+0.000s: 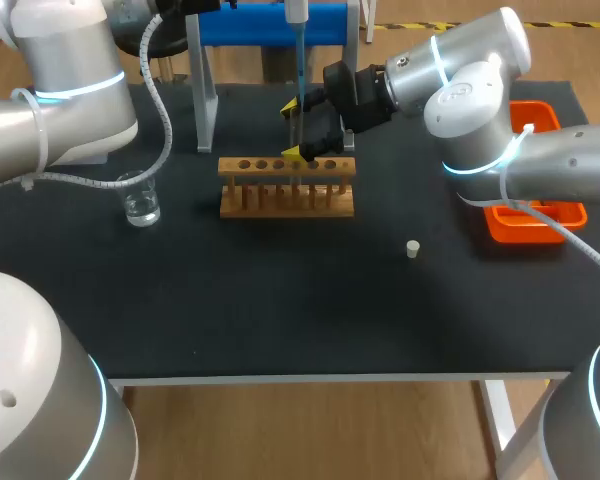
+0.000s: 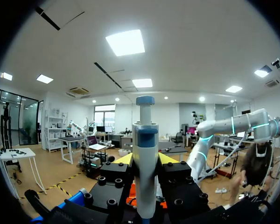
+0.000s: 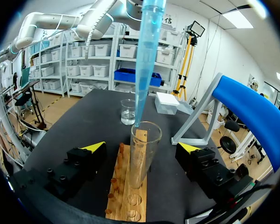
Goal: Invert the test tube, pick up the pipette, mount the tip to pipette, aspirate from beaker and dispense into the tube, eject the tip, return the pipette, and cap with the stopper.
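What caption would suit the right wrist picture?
Blue pipette tip poised at the mouth of a test tube standing in a wooden rack.

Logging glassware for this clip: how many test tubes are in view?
1. The test tube stands upright in the wooden rack, between the right pincer's open fingers. Other holes look empty, though the pincer hides some from above.

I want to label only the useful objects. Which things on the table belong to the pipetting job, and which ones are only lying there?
For the job: pipette, blue tip, test tube, beaker, stopper.
Not named in the task: wooden rack, blue stand, orange tray.
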Controlling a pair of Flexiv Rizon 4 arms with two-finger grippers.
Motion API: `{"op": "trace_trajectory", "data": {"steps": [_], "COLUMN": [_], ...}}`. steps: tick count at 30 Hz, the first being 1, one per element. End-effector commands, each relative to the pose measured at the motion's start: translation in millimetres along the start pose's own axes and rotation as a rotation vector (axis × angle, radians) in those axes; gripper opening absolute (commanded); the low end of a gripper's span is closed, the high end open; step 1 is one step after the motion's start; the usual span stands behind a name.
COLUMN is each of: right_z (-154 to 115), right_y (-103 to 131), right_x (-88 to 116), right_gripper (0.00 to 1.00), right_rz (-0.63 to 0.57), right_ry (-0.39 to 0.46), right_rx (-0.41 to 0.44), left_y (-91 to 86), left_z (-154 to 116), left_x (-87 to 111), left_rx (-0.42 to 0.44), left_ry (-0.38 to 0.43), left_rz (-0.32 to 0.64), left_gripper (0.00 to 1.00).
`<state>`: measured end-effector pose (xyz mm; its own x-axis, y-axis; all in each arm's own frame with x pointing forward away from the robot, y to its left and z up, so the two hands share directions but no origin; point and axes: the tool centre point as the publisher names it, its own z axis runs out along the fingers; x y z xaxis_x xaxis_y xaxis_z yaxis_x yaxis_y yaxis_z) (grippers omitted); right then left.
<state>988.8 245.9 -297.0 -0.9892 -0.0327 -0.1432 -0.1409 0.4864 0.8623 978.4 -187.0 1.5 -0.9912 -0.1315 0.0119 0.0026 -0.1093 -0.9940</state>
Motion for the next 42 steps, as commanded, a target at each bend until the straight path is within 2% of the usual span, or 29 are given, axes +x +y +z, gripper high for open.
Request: {"op": "trace_trajectory", "data": {"steps": [1,25,42], "right_z": [0,13,10], "right_y": [0,0,-2], "right_x": [-1,1,0], "right_gripper": [1.00,1.00,1.00], "right_rz": [0.004,0.007,0.013], "right_ry": [0.001,0.008,-0.005], "right_rx": [0.000,0.014,0.039], "left_y": [-0.8,-0.8,-0.8], "left_z": [-1,-1,-1], "left_x": [-0.7,-0.7,-0.7], "left_rx": [-0.001,-0.001,-0.001], "left_ry": [0.004,0.004,0.004], "left_rz": [0.000,0.000,0.000], "left_gripper": [0.00,0.00,0.00]}}
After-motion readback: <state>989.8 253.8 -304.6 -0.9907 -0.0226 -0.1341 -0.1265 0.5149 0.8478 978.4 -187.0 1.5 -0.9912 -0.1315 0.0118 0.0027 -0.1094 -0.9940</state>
